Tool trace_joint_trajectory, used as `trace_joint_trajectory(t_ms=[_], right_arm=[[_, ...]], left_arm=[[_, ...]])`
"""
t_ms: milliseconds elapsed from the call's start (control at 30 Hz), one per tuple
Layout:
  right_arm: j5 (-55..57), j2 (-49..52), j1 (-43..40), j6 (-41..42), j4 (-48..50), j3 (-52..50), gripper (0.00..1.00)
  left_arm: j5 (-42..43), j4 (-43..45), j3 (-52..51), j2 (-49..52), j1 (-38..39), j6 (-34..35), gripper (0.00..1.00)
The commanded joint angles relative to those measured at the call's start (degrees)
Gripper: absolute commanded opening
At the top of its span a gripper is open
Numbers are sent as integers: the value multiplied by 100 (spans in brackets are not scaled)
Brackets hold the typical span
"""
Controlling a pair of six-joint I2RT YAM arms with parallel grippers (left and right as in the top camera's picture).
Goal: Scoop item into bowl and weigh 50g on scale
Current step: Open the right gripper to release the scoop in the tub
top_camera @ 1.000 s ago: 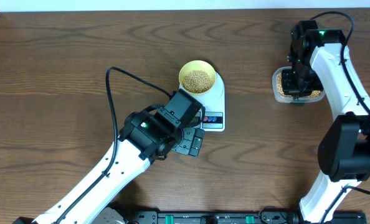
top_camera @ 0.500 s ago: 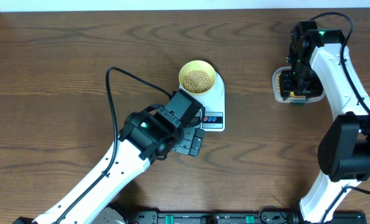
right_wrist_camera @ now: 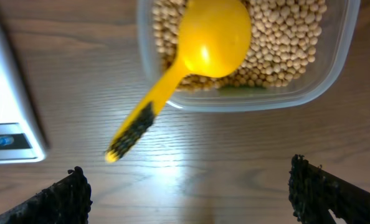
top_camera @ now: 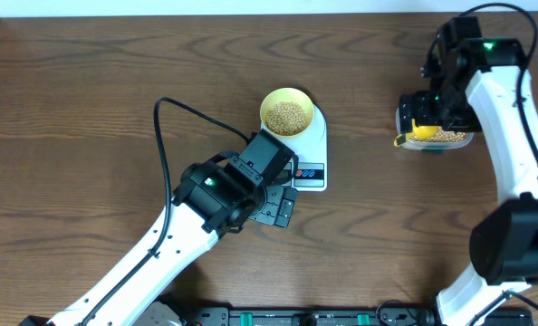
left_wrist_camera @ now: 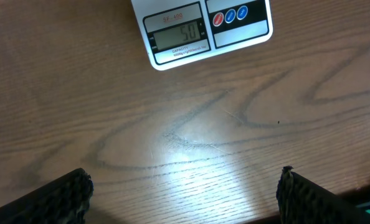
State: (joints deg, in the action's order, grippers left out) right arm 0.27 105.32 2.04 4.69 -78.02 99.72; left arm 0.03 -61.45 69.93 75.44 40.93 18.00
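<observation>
- Nearest you, your left gripper is hovering over bare wood of the table, about midway between the near and far edges and a little left of centre. Its fingers are standing wide apart with nothing between them.
- Just beyond those fingertips, the white digital kitchen scale is lying flat near the middle of the table, with its display end facing the near edge. The grey display is showing a five and a zero, and the red and blue buttons are sitting beside it.
- On the far end of the scale, the pale-yellow bowl is sitting upright. Its far rim is reaching slightly past the scale's far edge.
- Inside it, a heap of tan soybeans is covering the bottom of the bowl.
- Over by the right edge, well apart from the scale, the clear plastic tub is standing towards the far right corner, holding the rest of the soybeans.
- In that tub, the yellow measuring scoop is lying free. Its round head is resting on the beans and its handle is leaning out over the tub's wall, pointing towards the scale's side of the table.
- Your right gripper is hanging above the tub and scoop. Its fingers are spread wide and are gripping nothing, and neither one is touching the scoop handle.
</observation>
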Motion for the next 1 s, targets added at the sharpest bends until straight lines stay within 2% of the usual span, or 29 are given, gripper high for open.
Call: trace_joint_trajectory(t_ms=[0,367,967], right_arm=[[-481,-376,-116,-208,31,149,99],[-645,-1829,-439,-238,457,149,99],[-610,-4315,-522,-299,94,74,99]], left_arm=[[-70,-13,74,28,-13,-50,97],[-70,-13,72,28,-13,-50,97],[-70,-13,70,28,-13,-50,97]])
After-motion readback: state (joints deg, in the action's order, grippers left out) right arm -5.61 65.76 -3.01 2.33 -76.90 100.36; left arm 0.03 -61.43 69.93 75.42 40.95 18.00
